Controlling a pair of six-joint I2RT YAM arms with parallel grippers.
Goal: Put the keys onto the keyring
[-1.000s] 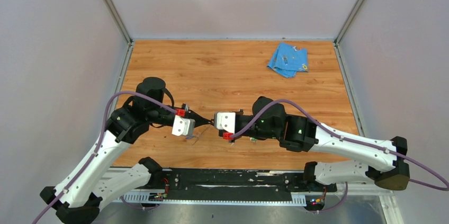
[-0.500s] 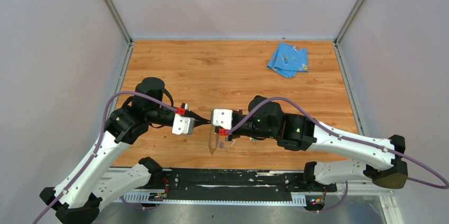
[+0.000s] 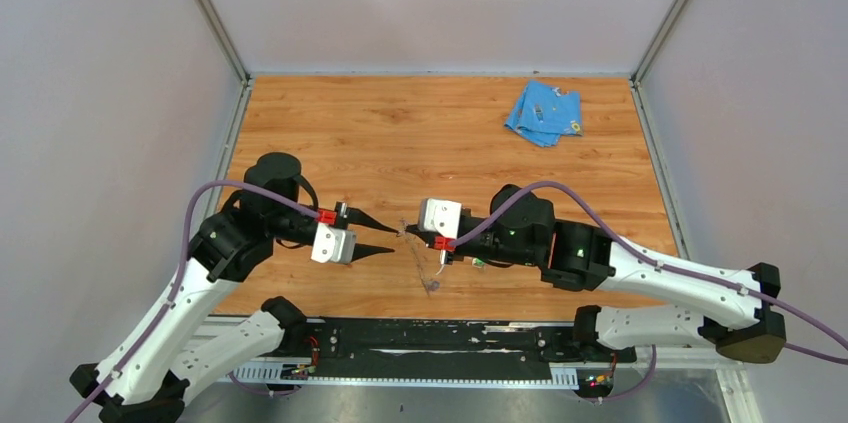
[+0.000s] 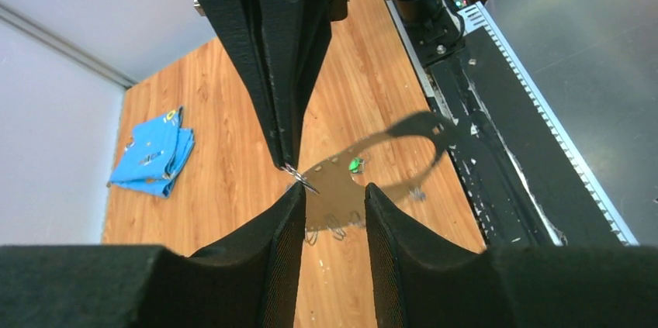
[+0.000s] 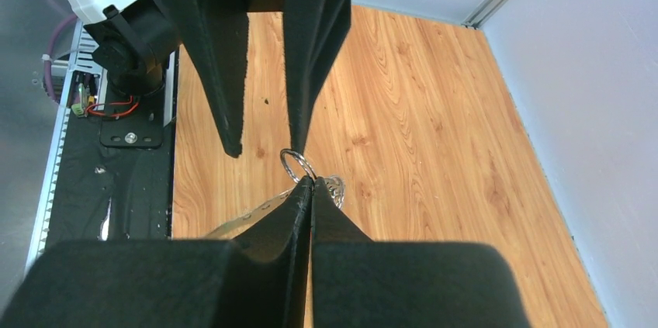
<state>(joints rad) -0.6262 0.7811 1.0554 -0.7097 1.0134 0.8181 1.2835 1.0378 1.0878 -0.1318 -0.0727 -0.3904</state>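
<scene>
The right hand [image 3: 409,233] is shut tight on the keyring [image 3: 428,265], which hangs down over the near middle of the surface [image 3: 400,133]. The left hand [image 3: 388,236] is open, just left of it. A blue cloth [image 3: 543,113] lies far right.

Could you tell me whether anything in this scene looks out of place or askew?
Nothing looks spilled or damaged. The keyring dangles slantwise from the shut right gripper, pinched only at its small end ring, while the left gripper stands open beside it, holding nothing. A rumpled blue cloth lies at the far right.
</scene>
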